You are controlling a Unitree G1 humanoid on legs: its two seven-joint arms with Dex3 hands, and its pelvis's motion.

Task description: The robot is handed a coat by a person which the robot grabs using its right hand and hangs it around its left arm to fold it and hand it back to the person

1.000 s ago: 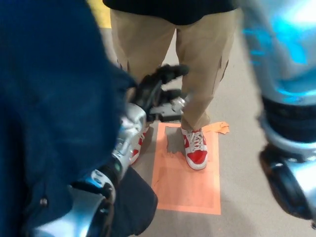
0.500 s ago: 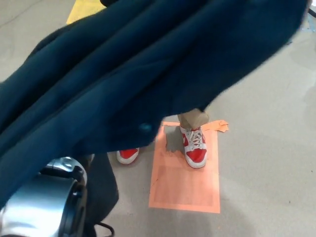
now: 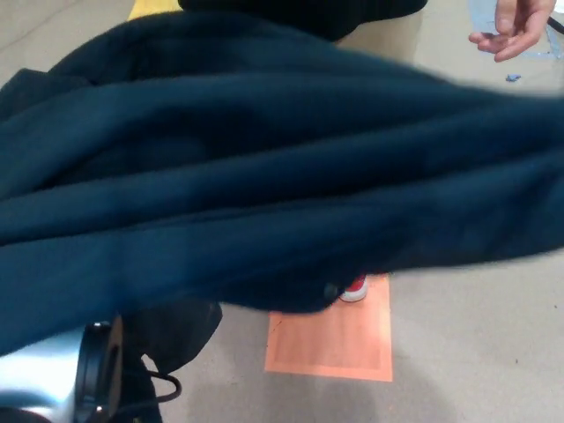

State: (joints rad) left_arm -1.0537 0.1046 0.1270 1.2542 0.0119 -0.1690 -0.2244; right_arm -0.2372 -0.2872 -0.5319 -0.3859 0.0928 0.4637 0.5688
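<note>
The coat (image 3: 264, 176) has spread since half a second ago. It then crossed the upper picture on a slant and left the person's shin and both shoes clear. It now lies as a broad, blurred navy band from 9 o'clock to 3 o'clock and covers the legs. Only the toe of one red shoe (image 3: 355, 289) peeps out beneath its lower edge, beside a small button (image 3: 330, 291). A second ago the left hand stood bare and spread before the person's legs, and it is now under or behind the cloth. The person's hand (image 3: 518, 26) has come into view at 1 o'clock, free of the coat, fingers loosely curled. The orange mat (image 3: 330, 344) on the floor (image 3: 476, 352) sits much where it did, so the cloth has moved and not the camera.

I judge the coat is being swung over the left arm, so the draping step is under way and the fold and hand-back are yet to come.

Neither the left hand nor the right hand shows, so I cannot tell how open either is or what it holds. Only a silver and black joint of the left arm (image 3: 53, 383) appears at 7 o'clock, just below the coat's hanging edge
</note>
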